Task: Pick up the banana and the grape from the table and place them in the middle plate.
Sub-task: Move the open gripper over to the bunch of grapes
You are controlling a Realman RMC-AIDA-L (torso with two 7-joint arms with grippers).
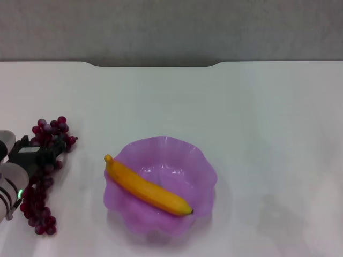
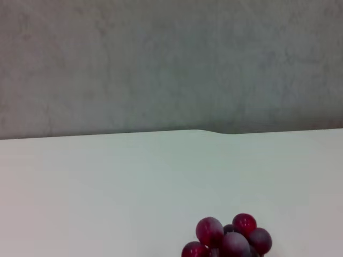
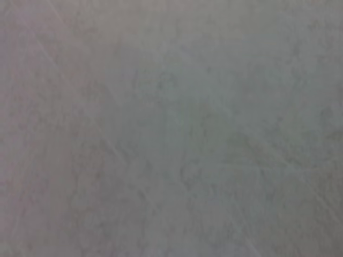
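The yellow banana lies diagonally inside the translucent purple plate near the table's front middle. Its left end reaches the plate's left rim. The long bunch of dark red grapes lies on the white table at the left. My left gripper sits over the middle of the bunch and hides that part of it. The far end of the bunch also shows in the left wrist view. The right gripper is out of view, and the right wrist view shows only a plain grey surface.
A dark notch cuts into the table's far edge, with a grey wall behind it. White tabletop stretches to the right of the plate and behind it.
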